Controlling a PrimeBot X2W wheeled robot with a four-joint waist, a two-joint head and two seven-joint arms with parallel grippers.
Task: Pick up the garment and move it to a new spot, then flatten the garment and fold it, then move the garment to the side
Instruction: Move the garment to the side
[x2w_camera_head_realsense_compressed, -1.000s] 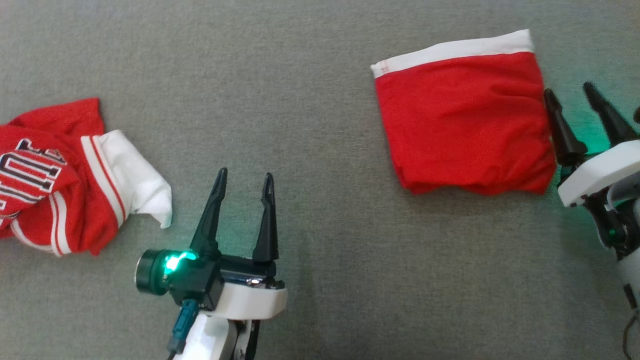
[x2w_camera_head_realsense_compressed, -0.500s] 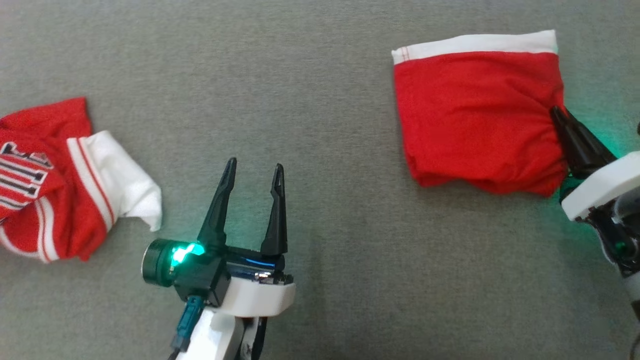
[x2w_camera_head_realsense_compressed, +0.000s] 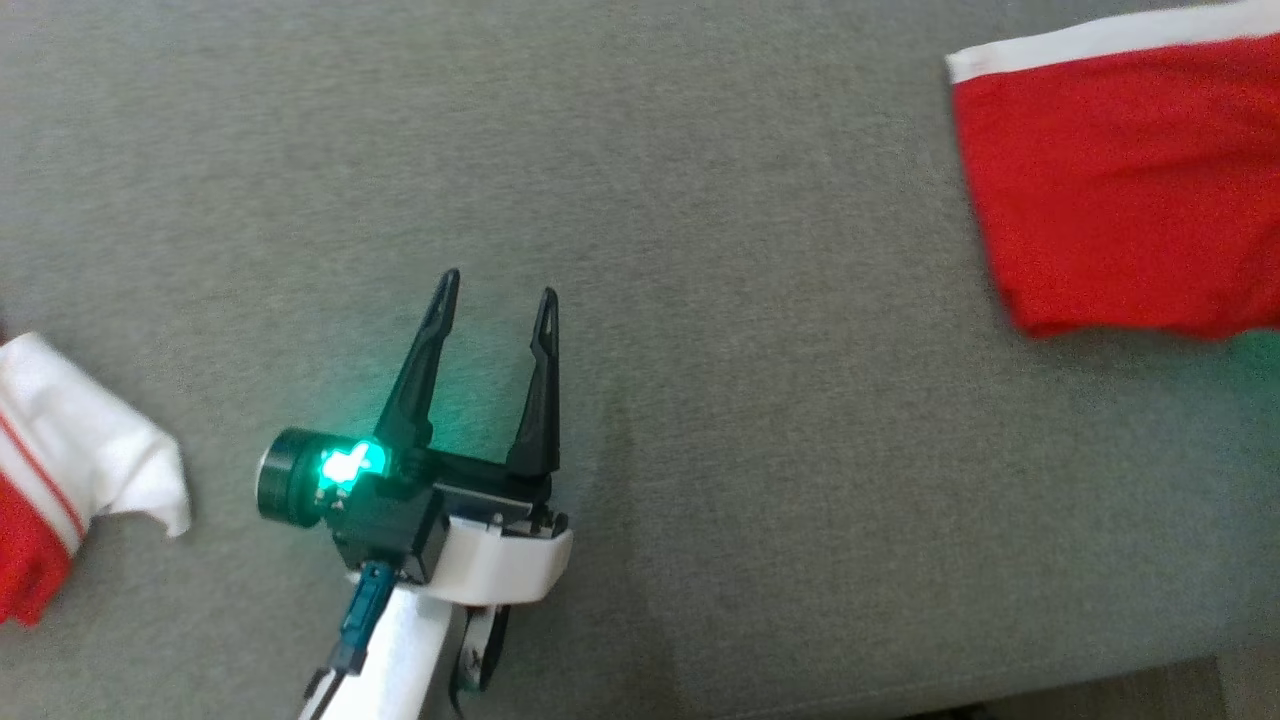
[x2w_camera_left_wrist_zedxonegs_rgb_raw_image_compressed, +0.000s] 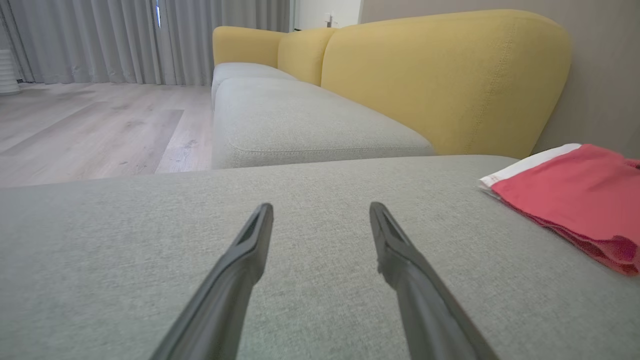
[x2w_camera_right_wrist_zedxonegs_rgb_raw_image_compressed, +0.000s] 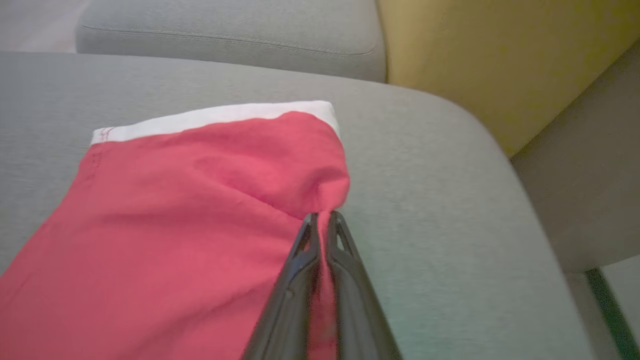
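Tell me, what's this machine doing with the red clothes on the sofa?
It's tidying laundry. The right gripper is shut on the edge of a folded red garment with a white band, which lies on the grey sofa cushion, apparently to shift it aside. The left gripper is open and empty over bare cushion. Another red-and-white garment lies crumpled off to the robot's left.

The left gripper (x2w_camera_head_realsense_compressed: 499, 284) lies well to the left of the folded red garment (x2w_camera_head_realsense_compressed: 1120, 200), its two dark fingers spread wide with nothing between them, a green light glowing at its white wrist. The right gripper (x2w_camera_right_wrist_zedxonegs_rgb_raw_image_compressed: 323, 216) is pinched tight on the garment's right edge, fingers nearly touching.
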